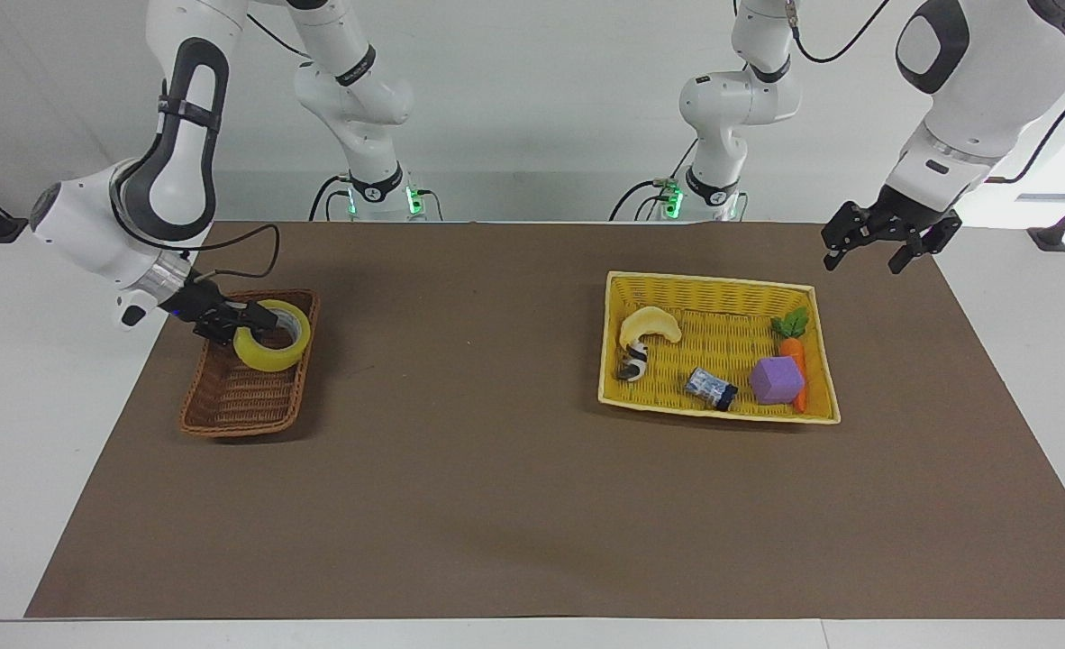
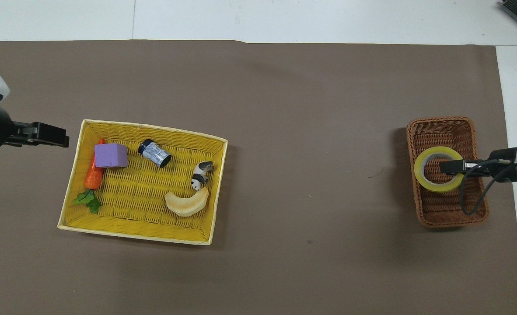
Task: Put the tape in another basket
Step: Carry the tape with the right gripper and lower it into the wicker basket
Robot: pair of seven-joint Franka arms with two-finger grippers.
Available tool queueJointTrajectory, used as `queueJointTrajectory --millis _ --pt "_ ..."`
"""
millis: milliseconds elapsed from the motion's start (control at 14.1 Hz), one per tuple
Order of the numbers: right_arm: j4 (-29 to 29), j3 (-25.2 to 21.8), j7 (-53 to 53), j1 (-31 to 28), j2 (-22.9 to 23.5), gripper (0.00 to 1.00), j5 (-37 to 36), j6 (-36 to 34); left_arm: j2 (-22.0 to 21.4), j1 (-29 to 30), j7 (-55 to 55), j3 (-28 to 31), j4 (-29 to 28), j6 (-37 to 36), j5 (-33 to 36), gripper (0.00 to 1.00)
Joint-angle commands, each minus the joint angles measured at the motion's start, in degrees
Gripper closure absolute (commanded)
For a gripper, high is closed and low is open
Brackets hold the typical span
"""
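The tape (image 1: 269,336) is in the right gripper (image 1: 249,322), which is clamped on the roll's wall — one finger in the core, one outside; the roll hangs tilted over the brown wicker basket (image 1: 226,415), over the middle of it, toward the right arm's end of the table. Whether its lower edge touches the weave I cannot tell. I judge the roll light and rigid, its outer face slick and apt to slide; a pinch through the wall is the sound hold, since the stiff pale core resists crushing. Held at one side, it may swing or tip as it is lowered.

The left gripper (image 1: 884,243) has its jaws spread wide and holds nothing; it hangs over the brown mat beside the yellow basket (image 1: 708,284), moving away from it.

Hidden or doubtful — the inner finger, lost within the core; the basket floor under the roll; the right arm, mostly cut off in the overhead view.
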Motion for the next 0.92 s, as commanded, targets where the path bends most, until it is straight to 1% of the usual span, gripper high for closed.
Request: queueJointTrajectory --millis 0,212,283,425,496,566,708,779,850 --pt "-0.69 0.43 -3.72 -2.46 1.79 1.0 -1.96 1.24 1.08 -0.22 0.85 -0.32 2.32 -2.17 2.08 0.0" --pt "-0.78 0.43 -3.45 -2.46 1.79 1.0 -1.96 2.11 0.73 -0.67 0.85 -0.23 3.19 -2.35 1.9 0.0" --pt "-0.25 0.52 -3.45 -2.54 1.88 1.0 -1.87 1.42 0.56 -0.67 0.85 -0.23 3.2 -3.05 1.81 0.0" --pt "3.33 0.6 -2.58 -2.63 2.05 1.0 -0.73 -1.82 0.9 -0.67 0.85 -0.23 4.42 -5.77 1.64 0.0" --pt "6.14 0.6 0.91 -2.55 1.97 1.0 -0.73 -4.36 0.91 -0.75 0.85 -0.06 5.3 -5.87 1.55 0.0" --pt "7.39 0.6 2.86 -2.72 2.05 1.0 -0.81 -6.04 0.82 -0.76 0.76 0.12 5.31 -5.52 1.46 0.0" --pt "5.13 0.52 1.48 -2.37 1.35 1.0 -1.68 -4.22 0.38 -0.76 0.84 0.56 4.7 -4.99 1.46 0.0" --pt "3.63 0.52 -0.1 -2.28 0.83 1.0 -2.22 -1.52 0.38 -0.76 0.85 1.17 4.69 -4.99 1.46 0.0" --pt "2.23 0.52 -1.94 -2.37 0.91 1.0 -2.57 -0.27 0.38 -0.84 0.76 1.17 4.78 -4.9 1.46 0.0"
